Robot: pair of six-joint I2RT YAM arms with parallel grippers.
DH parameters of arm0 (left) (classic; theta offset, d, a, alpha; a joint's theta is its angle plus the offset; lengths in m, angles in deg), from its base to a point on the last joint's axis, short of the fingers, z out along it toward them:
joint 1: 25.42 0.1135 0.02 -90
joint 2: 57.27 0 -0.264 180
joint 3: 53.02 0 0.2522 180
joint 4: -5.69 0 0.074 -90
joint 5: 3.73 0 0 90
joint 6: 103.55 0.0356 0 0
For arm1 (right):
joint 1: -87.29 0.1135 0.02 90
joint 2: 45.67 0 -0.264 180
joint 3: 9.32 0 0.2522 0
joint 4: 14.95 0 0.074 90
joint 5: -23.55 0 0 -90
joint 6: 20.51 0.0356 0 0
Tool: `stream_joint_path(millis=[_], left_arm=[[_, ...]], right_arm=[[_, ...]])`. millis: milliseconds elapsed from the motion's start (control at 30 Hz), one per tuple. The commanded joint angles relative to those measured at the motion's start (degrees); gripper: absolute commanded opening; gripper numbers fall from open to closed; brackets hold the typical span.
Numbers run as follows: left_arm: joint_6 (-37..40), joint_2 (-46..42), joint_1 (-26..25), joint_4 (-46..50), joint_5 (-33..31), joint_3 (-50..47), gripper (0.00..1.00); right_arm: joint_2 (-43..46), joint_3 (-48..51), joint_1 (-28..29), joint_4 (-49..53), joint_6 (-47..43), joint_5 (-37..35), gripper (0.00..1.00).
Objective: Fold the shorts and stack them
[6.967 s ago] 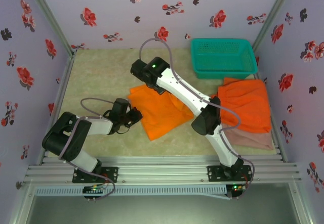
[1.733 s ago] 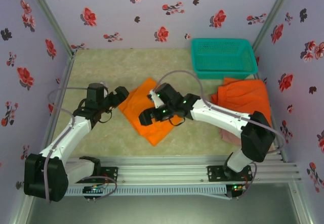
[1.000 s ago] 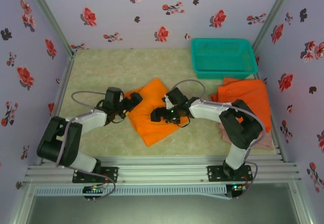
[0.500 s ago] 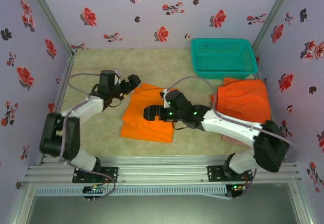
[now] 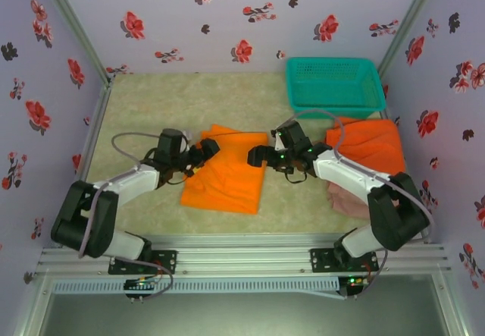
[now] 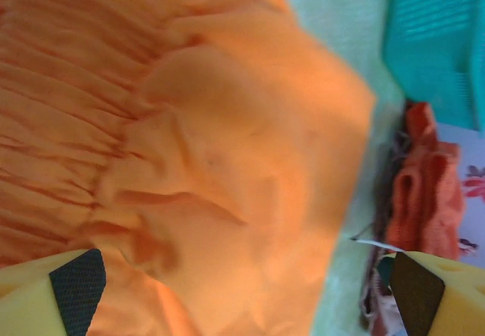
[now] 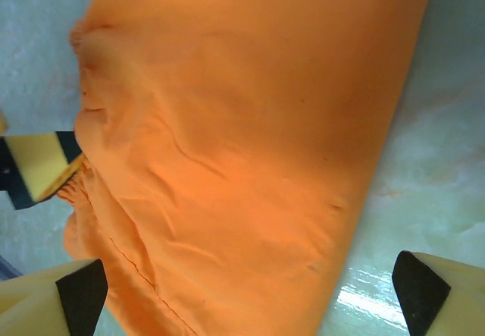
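One pair of bright orange shorts [image 5: 223, 183] lies folded flat in the middle of the table, filling much of the left wrist view [image 6: 227, 139] and the right wrist view [image 7: 242, 146]. My left gripper [image 5: 203, 152] hovers open at its upper left corner, holding nothing [image 6: 246, 298]. My right gripper [image 5: 258, 156] is open at the upper right edge, also with nothing in it [image 7: 250, 290]. A second pair of orange shorts [image 5: 370, 148] lies folded at the right on top of the pink-beige shorts [image 5: 356, 201].
The teal mesh basket [image 5: 337, 110] stands at the back right, just behind the right-hand pile; it also shows in the left wrist view [image 6: 439, 40]. Floral walls close in the pale table [image 5: 151, 108] on three sides.
My right gripper has come off the middle shorts and moved right to their upper right edge, opening fully. The left gripper dropped slightly toward their upper left corner. The shorts lie squarer than a second ago.
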Motion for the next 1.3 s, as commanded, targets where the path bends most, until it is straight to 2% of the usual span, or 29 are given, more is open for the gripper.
stream_joint_path(millis=[0,133,333,600,1267], left_arm=[[-0.05,2.89,-0.07,-4.26,-1.92,-2.13,0.99],[0.85,5.24,0.27,-5.42,-3.33,-4.71,0.99],[1.10,4.33,0.86,-6.08,-4.11,-7.28,0.99],[1.07,4.03,0.98,-6.26,-4.11,-7.91,0.99],[1.07,4.43,1.06,-6.87,-4.12,-7.91,0.99]], right_arm=[[-1.98,1.12,-1.76,-3.19,-0.53,6.34,0.99],[-4.53,1.82,-3.27,-5.84,0.02,9.72,0.96],[-8.92,1.75,-4.12,-9.14,0.76,13.47,0.94],[-12.80,1.48,-5.19,-11.55,2.05,14.26,0.92],[-18.47,3.76,-3.80,-26.59,11.97,20.22,0.88]])
